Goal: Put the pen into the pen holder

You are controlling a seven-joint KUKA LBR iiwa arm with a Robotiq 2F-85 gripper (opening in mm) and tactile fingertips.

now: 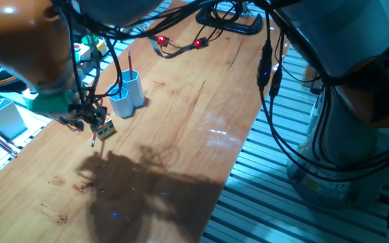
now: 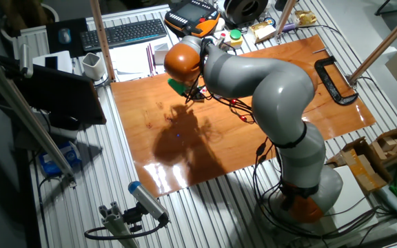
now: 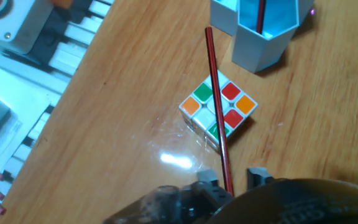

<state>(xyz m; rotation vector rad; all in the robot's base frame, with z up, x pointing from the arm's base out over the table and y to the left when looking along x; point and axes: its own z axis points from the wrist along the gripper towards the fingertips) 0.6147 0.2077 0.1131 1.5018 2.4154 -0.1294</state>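
Your tool (image 3: 230,180) is part open, not clenched on the pen (image 3: 217,102): in the hand view its fingers (image 3: 207,178) stand either side of the red stick at its near end, and the rest runs straight out ahead of the tool toward the pen holder (image 3: 263,34). So the pen is not held in the tool, passing over a small colour cube (image 3: 218,111) just ahead of the fingers. Cannot tell if the pen touches the cube.

Past the cube stands the holder, light blue, two joined tubes. A second red pen (image 1: 130,61) already sticks up out of it. Pen tip looks just short of the holder's near tube, not inside.

Handling, my read: the pen is very thin, light, stiff and likely slick, so if held at one end it can pivot or slide in the pinch. A grip nearer the middle would swing less; an end grip suits dropping it in tip first. The holder looks light too, so a sideways knock could tip it. Tilt the pen upright over an open tube before you let go.
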